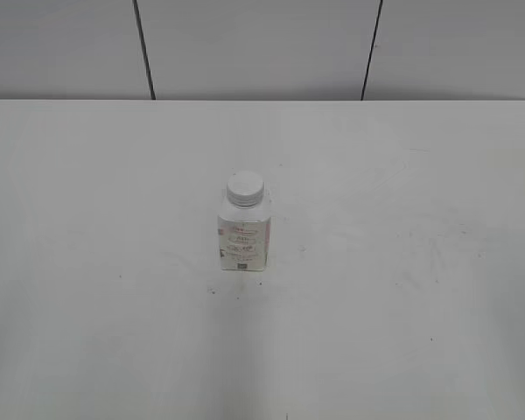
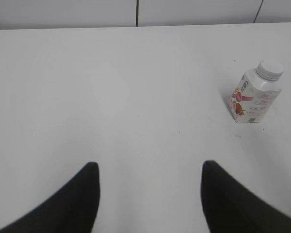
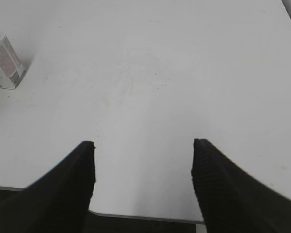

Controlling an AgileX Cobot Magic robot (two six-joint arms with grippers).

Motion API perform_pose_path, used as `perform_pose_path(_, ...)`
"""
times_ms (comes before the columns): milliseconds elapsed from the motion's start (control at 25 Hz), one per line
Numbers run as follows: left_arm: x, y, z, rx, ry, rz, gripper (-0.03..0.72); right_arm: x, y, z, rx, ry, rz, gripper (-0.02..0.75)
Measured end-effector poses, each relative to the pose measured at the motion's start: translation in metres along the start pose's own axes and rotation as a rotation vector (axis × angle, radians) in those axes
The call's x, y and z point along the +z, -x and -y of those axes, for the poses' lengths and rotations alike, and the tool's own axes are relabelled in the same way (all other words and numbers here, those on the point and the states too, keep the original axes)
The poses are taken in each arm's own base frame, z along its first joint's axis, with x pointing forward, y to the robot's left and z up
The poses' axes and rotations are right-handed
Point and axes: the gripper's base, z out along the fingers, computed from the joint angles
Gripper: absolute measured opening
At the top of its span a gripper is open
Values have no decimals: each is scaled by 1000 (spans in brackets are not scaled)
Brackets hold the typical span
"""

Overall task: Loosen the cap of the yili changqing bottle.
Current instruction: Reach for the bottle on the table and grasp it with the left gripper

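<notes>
The yili changqing bottle [image 1: 243, 234] stands upright near the middle of the white table, a small squarish white bottle with reddish print. Its round white cap [image 1: 245, 186] sits on the neck. The bottle also shows at the right of the left wrist view [image 2: 253, 99], with the cap [image 2: 270, 70] on top. Its lower body shows at the left edge of the right wrist view [image 3: 4, 66], where the cap is cut off. My left gripper [image 2: 149, 167] is open and empty, well short of the bottle. My right gripper [image 3: 143, 143] is open and empty over the table's near edge. Neither arm shows in the exterior view.
The white table [image 1: 402, 289] carries only small dark specks. A pale panelled wall [image 1: 262, 44] with two dark seams stands behind its far edge. The table's near edge [image 3: 145, 217] runs just under my right gripper.
</notes>
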Motion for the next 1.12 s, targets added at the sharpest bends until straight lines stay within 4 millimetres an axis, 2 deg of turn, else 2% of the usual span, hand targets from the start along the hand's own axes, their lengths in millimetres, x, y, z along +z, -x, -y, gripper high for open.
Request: perform_pose_path(1120, 0, 0, 0, 0, 0, 0, 419, 0, 0, 0, 0, 0, 0, 500)
